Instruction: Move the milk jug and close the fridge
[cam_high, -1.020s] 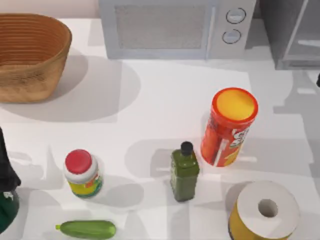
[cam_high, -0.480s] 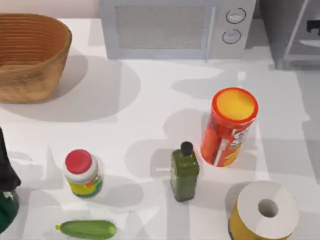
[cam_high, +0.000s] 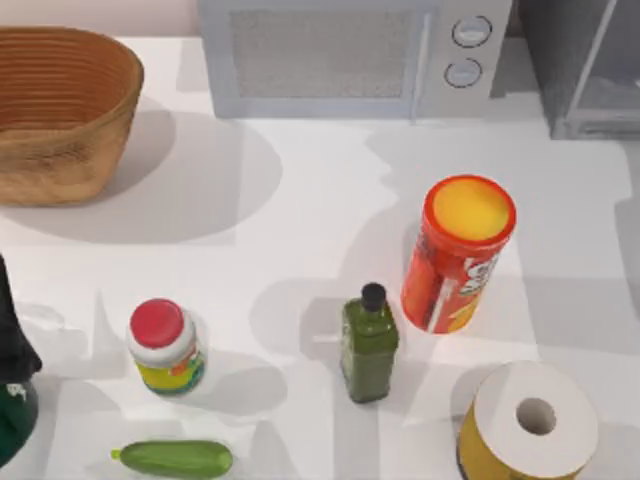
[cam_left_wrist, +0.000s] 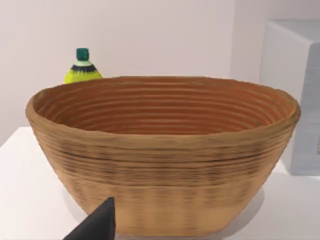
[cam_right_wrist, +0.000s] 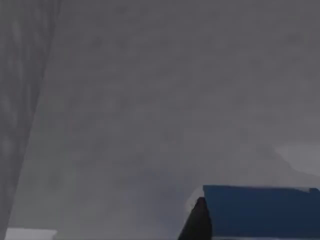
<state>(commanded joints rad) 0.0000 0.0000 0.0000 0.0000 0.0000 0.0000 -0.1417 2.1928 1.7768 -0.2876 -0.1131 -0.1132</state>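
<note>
Up close in the right wrist view, showed the blue top of the milk carton (cam_right_wrist: 260, 210), long edge running across, set against the plain grey fridge wall (cam_right_wrist: 150, 100). Touched at its corner by a dark finger (cam_right_wrist: 198, 222) of the right claw; could not tell how far open. In the top view, large grey box-shaped fridge (cam_high: 585, 70) at the far right desk corner. Left claw (cam_left_wrist: 97, 225) parked before the woven basket (cam_left_wrist: 165, 150); opening unclear.

No text is showing legibly; the print on the red can (cam_high: 458, 262) is staying too blurred to read.
</note>
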